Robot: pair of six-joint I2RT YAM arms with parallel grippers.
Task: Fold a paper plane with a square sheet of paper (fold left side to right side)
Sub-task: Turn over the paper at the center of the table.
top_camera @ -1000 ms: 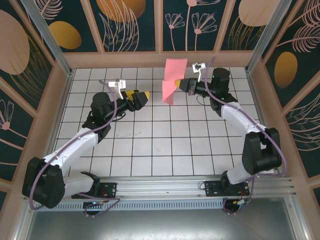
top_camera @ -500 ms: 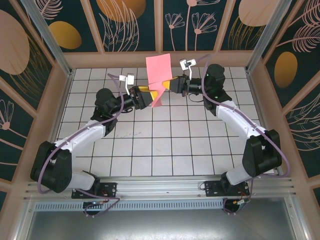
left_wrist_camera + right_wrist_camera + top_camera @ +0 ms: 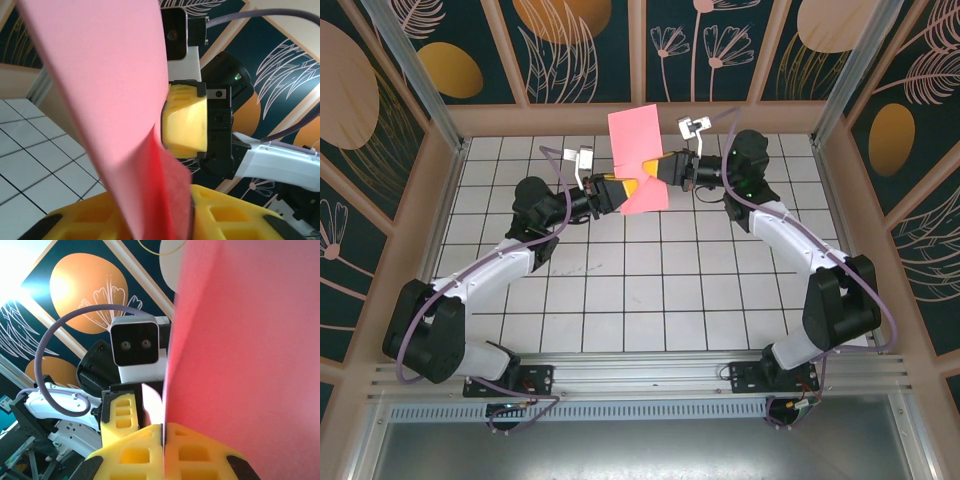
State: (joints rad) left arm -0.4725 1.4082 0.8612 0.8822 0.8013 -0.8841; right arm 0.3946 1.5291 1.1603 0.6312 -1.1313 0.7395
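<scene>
Above the white tiled table point(image 3: 620, 290), the red paper sheet point(image 3: 635, 135) rises from the right claw point(image 3: 662, 171), which is clamped on it, while the left claw point(image 3: 624, 189) touches its left edge, not yet closed; opposed pulling risks tearing it, and slack risks dropping it.

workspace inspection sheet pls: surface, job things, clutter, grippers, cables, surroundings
surface: white tiled table with a dark grid, bare.
job's things: the square sheet of paper, coral-red, is held up off the table between the two grippers and is bent, not flat.
clutter: nothing seen.
grippers: right gripper is shut on the sheet's edge. The sheet runs between the fingers of the left gripper, and they are not yet closed.
cables: purple cables loop along both arms, and none touches the sheet.
surroundings: wood-framed wall panels with dark floral prints, and an aluminium rail at the near edge holding the arm bases.
</scene>
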